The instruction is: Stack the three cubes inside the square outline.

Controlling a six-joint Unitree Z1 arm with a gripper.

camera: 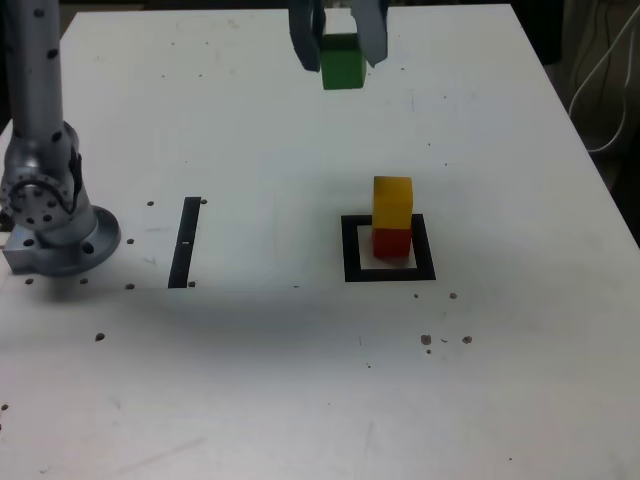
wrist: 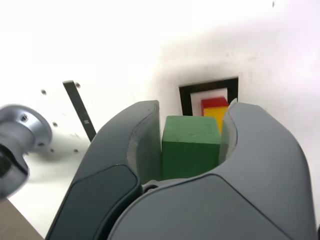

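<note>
Up at the far edge of the white table (camera: 300, 400), the gripper (camera: 340, 50) hung in the air with the green cube (camera: 343, 62) pinched between its two dark fingers (camera: 303, 40), one on each side face. From the exterior view the cube sat low between the fingertips, its bottom poking out below them, clear of the tabletop. The wrist view showed it closer: the green cube (wrist: 190, 146) was wedged square between the pale inner pads (wrist: 150, 140), both pressed flat against it, so the jaws were closed on the cube.

Down toward six o'clock from the gripper in the exterior view, well apart from it, stood the square outline (camera: 388, 272), a thick black frame with a pale centre. Inside it the red cube (camera: 393, 243) rested on the table with the yellow cube (camera: 392, 203) stacked on top, sitting a touch askew.

Off at nine o'clock from the outline lay a narrow black strip (camera: 185, 242), and beyond that the arm's round metal base (camera: 55, 225).
</note>
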